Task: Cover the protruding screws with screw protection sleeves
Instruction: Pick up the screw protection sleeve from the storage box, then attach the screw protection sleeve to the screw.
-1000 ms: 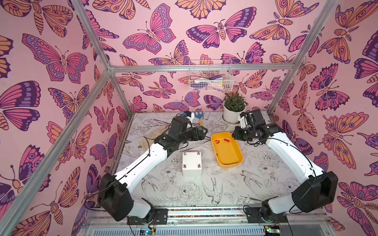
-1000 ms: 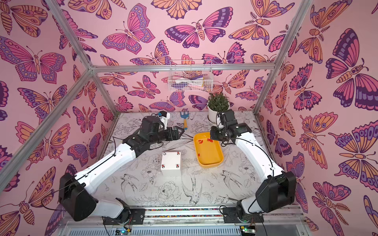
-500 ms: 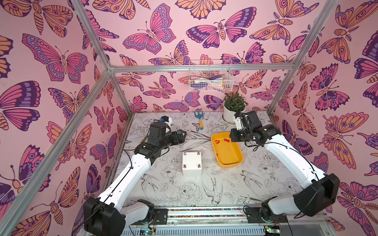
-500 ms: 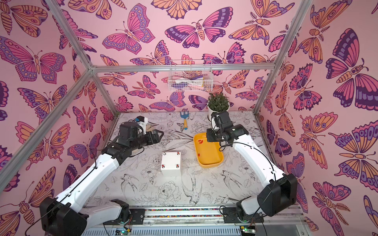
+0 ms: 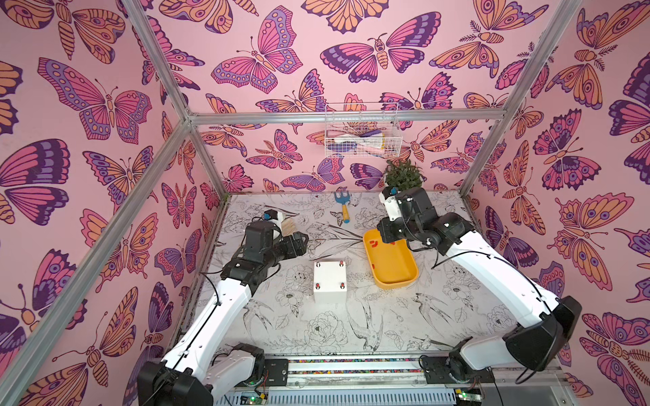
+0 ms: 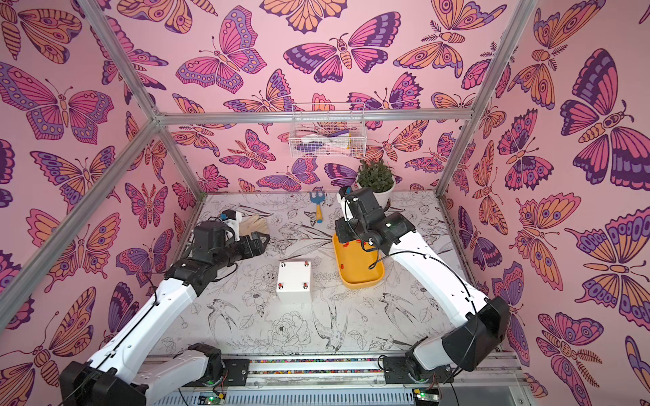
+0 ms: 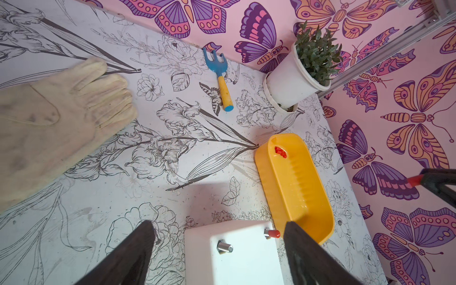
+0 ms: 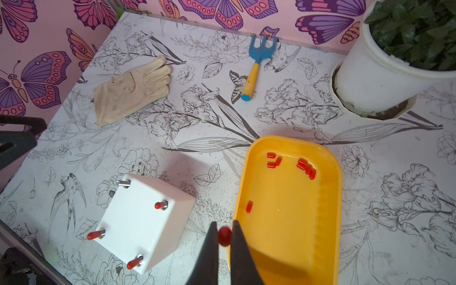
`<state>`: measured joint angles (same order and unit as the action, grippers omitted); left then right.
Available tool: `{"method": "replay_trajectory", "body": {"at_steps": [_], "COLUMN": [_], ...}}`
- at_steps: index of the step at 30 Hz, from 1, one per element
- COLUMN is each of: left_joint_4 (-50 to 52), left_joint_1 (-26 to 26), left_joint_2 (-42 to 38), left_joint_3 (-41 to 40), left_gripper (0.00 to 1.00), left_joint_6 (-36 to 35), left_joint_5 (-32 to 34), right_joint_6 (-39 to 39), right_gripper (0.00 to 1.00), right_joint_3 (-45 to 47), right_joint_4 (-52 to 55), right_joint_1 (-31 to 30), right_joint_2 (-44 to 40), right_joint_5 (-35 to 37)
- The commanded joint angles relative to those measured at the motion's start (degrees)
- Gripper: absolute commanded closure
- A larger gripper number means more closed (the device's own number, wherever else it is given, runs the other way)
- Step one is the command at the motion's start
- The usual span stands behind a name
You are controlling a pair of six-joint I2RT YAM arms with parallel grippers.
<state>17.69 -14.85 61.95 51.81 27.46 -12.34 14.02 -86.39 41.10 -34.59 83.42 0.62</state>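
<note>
A white box (image 5: 330,285) stands mid-table with the protruding screws at its top corners. Three wear red sleeves (image 8: 161,205); the fourth screw (image 8: 123,183) is bare silvery metal, also seen in the left wrist view (image 7: 224,246). My right gripper (image 8: 224,229) is shut on one red screw protection sleeve (image 8: 224,236) and hangs over the near-left rim of the yellow tray (image 8: 283,234). Several loose sleeves (image 8: 306,168) lie in that tray. My left gripper (image 7: 219,225) is open and empty, back and left of the box (image 5: 301,243).
A cream glove (image 8: 133,88) lies at the far left. A blue and yellow hand rake (image 8: 256,64) and a white plant pot (image 8: 385,79) stand by the back wall. A wire basket (image 5: 362,130) hangs above.
My left arm has drawn back to the left, away from the tray, with its jaws still open. The right gripper has shifted slightly left, still holding the sleeve.
</note>
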Motion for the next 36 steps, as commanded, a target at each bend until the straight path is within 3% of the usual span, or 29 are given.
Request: {"method": "replay_trajectory", "body": {"at_steps": [1,20,24,36], "left_joint_4": [-1.39,-11.72,-13.33,-14.94], "left_joint_1": [0.94,3.51,3.57,3.69], "left_joint_2": [-0.87,-0.07,1.64,4.62], "left_joint_3": [-2.11,-9.13,-9.56,-9.49], "left_gripper": [0.15,0.14,0.14,0.14], "left_joint_6": [-0.40,1.84,2.15,2.03], "left_joint_5": [0.68,-2.62,-3.91,-5.43], "right_joint_6": [-1.64,-2.22,-2.18,0.03], "right_gripper": [0.88,0.88,0.88,0.88], "right_joint_3": [-2.15,-1.37,-1.82,-1.85], "right_joint_4": [-1.20,-10.55,-11.73,-15.24], "right_joint_1": [-2.53,-16.33,-19.11,-21.38], "right_joint_2": [1.54,6.24,10.33,16.01], "right_joint_5": [1.97,2.62,3.52,3.33]}}
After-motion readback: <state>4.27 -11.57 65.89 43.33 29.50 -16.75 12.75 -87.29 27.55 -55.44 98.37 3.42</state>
